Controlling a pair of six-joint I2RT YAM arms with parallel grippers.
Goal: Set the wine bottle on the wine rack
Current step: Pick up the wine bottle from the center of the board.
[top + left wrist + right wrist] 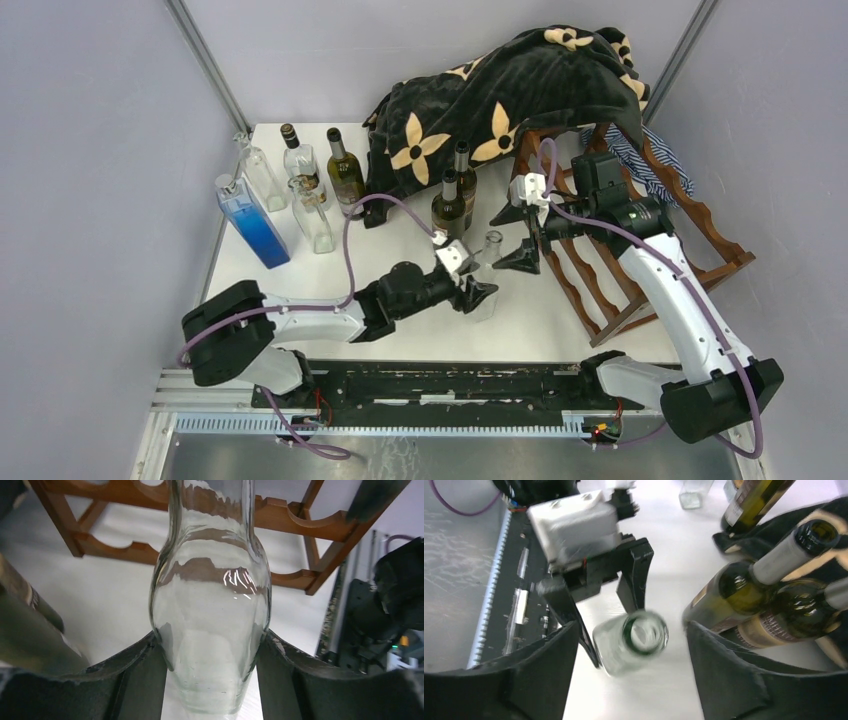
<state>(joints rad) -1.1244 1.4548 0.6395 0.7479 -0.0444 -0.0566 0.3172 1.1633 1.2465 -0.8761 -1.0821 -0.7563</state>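
Note:
The wine bottle [488, 262], of clear empty glass, is held upright above the white table, a little left of the wine rack [600, 290]. My left gripper [480, 290] is shut on its lower body. In the left wrist view both fingers press the glass [210, 615] at its sides, around the left gripper [210, 639]. My right gripper [505, 240] is open around the bottle's neck. In the right wrist view the bottle's mouth [631, 642] sits between the spread fingers of the right gripper [631, 630] with a gap on each side. The rack's scalloped rails [295, 522] lie beyond the bottle.
A dark blanket with beige flowers [500, 90] drapes over the rack's far end, beside a striped cloth [640, 160]. Two dark wine bottles [450, 205] stand just behind the clear one. A green bottle [345, 170], clear bottles [312, 215] and a blue bottle [255, 225] stand at the left.

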